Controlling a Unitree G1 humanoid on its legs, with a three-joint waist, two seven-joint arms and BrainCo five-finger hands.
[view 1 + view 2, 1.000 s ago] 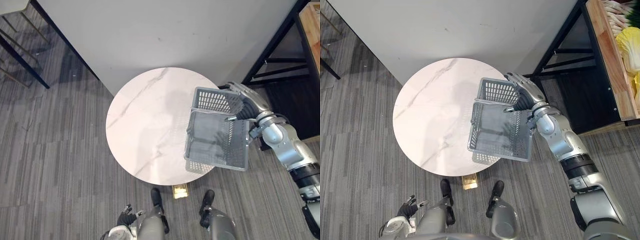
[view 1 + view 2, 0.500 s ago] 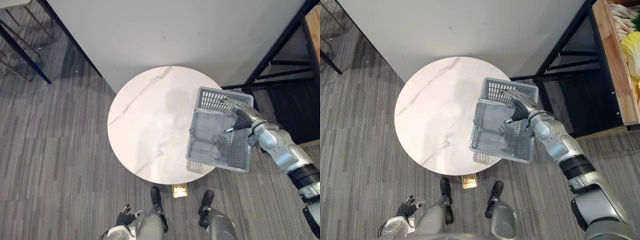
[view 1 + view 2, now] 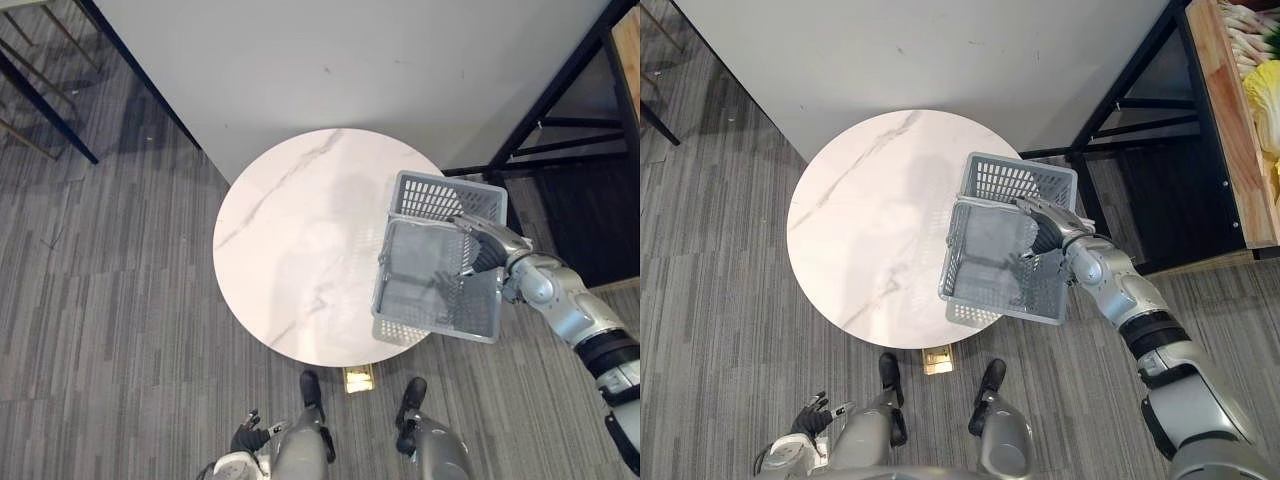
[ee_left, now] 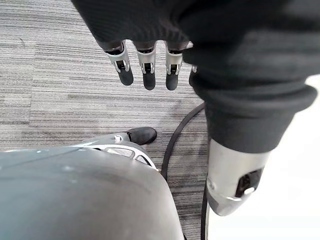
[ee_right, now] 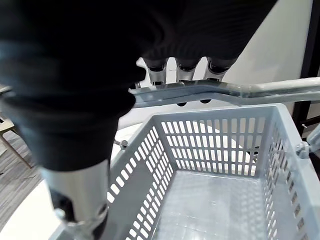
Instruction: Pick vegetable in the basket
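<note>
A grey slotted basket stands empty at the right edge of the round white marble table, partly overhanging it. My right hand reaches in over the basket from the right. In the right wrist view its straight fingers rest against the basket's handle bar, with the basket's wall below. Pale yellow cabbages and white stalks lie in a wooden crate at the far right. My left hand hangs low beside me, fingers straight over the carpet.
A black metal rack stands right of the table under the wooden crate. A white wall panel runs behind the table. Dark chair legs stand at the far left on grey carpet.
My right hand has moved down over the basket, staying near the handle. The basket has stayed in place. The camera has shifted slightly.
</note>
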